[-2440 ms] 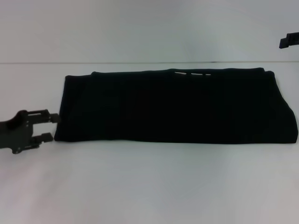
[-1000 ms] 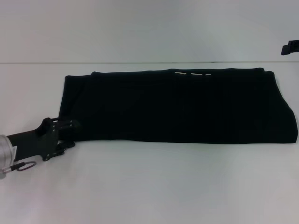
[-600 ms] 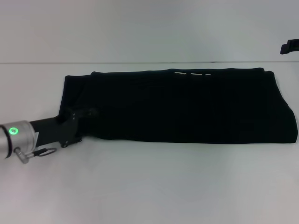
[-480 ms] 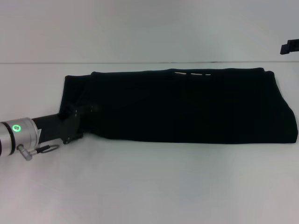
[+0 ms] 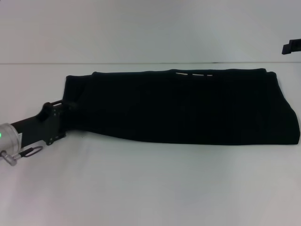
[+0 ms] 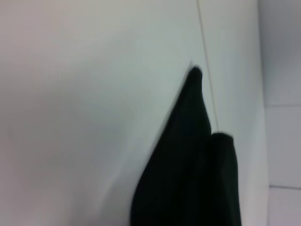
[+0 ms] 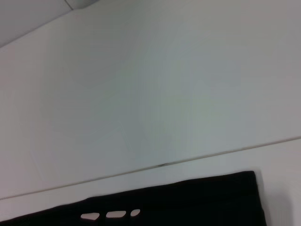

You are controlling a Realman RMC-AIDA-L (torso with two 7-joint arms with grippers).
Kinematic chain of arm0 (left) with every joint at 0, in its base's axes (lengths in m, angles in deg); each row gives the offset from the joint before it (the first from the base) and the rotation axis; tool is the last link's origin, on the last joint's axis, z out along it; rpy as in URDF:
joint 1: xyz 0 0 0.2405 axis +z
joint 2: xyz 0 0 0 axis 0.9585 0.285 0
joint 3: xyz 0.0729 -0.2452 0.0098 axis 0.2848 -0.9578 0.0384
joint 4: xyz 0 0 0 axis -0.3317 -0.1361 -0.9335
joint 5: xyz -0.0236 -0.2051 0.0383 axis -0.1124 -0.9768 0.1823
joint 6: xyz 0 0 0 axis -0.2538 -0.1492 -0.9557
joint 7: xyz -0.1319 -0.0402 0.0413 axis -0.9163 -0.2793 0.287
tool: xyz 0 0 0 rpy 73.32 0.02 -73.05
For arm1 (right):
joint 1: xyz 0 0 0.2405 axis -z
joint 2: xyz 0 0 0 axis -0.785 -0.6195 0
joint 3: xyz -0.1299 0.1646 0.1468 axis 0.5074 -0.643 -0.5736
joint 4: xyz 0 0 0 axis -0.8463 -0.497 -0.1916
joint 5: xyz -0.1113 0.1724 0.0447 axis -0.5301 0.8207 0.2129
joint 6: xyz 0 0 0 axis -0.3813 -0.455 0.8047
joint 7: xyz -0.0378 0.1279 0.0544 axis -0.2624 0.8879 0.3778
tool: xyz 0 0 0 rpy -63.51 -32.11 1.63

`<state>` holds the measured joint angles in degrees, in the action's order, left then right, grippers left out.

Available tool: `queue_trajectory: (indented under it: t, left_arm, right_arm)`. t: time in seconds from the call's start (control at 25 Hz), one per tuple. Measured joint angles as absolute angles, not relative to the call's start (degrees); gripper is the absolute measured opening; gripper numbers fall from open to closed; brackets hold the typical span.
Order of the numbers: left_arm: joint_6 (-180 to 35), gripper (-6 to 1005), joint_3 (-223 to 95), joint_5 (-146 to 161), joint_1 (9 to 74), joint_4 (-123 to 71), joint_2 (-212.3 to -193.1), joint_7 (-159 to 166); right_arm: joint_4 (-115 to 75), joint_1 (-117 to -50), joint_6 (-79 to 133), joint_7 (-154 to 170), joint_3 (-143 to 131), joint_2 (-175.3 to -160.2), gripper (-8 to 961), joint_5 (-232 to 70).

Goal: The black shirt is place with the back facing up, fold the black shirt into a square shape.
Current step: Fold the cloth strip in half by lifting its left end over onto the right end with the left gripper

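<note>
A black shirt (image 5: pixel 183 106), folded into a long band, lies across the middle of a white tabletop (image 5: pixel 150 188), its white print (image 5: pixel 193 74) peeking out along the 12 o'clock edge. The left end effector (image 5: pixel 63 107) reaches in from 9 o'clock and meets the shirt's left end near the front corner; whether its fingers are spread or pinching the cloth cannot be told. The right end effector (image 5: pixel 291 45) hangs at 2 o'clock, well apart from the shirt, its fingers unreadable.

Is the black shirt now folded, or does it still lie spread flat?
Folded: the shirt lies as a long band, white print peeking at its far edge. Not square yet; the left gripper is at its left end.
</note>
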<state>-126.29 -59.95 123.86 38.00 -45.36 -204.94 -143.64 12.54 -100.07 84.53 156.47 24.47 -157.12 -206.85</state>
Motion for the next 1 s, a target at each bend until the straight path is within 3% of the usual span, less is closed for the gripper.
queue_trajectory:
  t: [1.0]
  left_arm:
    - [-120.4, 645, -56.5, 120.8, 34.4, -42.2, -205.87, -135.1]
  right_arm:
    - [12.5, -100.4, 84.8, 156.5, 24.3, -157.22, 940, -206.3]
